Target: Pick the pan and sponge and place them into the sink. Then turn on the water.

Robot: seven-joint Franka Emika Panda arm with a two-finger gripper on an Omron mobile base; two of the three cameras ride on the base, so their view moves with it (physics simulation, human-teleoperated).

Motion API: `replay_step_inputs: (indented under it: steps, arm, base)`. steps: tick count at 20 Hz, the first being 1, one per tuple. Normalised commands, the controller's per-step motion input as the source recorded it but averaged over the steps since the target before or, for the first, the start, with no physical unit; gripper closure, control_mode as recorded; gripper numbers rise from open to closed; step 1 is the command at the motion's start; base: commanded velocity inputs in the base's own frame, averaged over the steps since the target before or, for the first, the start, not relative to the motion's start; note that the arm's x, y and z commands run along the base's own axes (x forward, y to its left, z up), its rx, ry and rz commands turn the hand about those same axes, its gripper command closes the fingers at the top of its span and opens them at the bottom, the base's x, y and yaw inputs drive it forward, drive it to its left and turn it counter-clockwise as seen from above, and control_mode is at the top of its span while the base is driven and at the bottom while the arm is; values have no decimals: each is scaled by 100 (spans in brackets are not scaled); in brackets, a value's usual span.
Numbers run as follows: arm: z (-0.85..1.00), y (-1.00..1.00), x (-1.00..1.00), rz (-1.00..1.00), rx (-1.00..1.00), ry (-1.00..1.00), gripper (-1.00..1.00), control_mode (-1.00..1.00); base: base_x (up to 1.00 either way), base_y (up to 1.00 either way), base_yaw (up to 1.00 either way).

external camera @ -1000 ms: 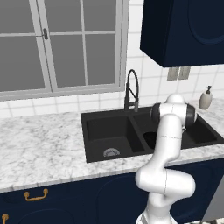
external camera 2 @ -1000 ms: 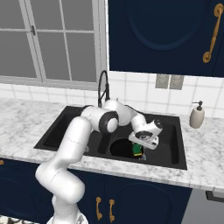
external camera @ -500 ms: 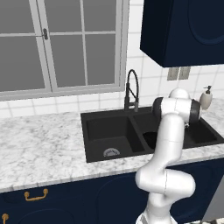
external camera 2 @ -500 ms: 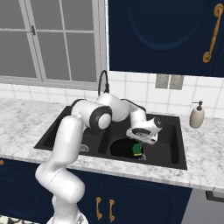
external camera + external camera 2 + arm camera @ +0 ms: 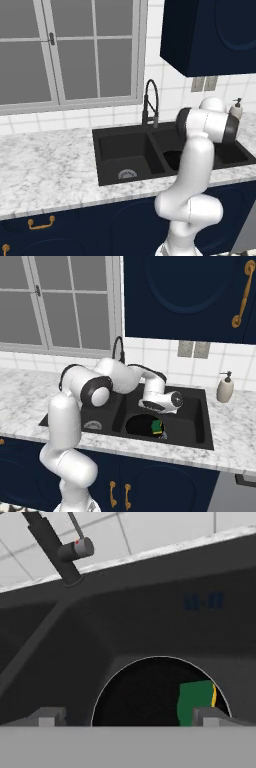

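In the hand view we see the black faucet (image 5: 52, 549) upper left, then the pan (image 5: 150, 692) lying in the sink (image 5: 150, 607) basin, the sponge (image 5: 195, 702) resting in its right part. Our gripper (image 5: 127, 718) hangs above, jaws spread wide, holding nothing.

Pan (image 5: 150, 692): lower part hidden behind gripper body. Sponge (image 5: 194, 701): lower right corner hidden behind claw fingertip (image 5: 212, 716).

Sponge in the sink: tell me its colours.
The sponge is green on top with a thin yellow edge, lying on the black pan; clearest in the hand view.
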Motion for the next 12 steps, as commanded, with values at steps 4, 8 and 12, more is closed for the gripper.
replay_step_inputs:
  steps: [4,8,12]
  arm:
    - [82,2,-42,2,0,-21,-100,-100]
    - [77,11,-46,1,0,-23,-100,-100]
    - [68,35,-36,0,0,-30,-100,-100]
  base:
    - [0,0,0]
    - [0,0,0]
    - [0,0,0]
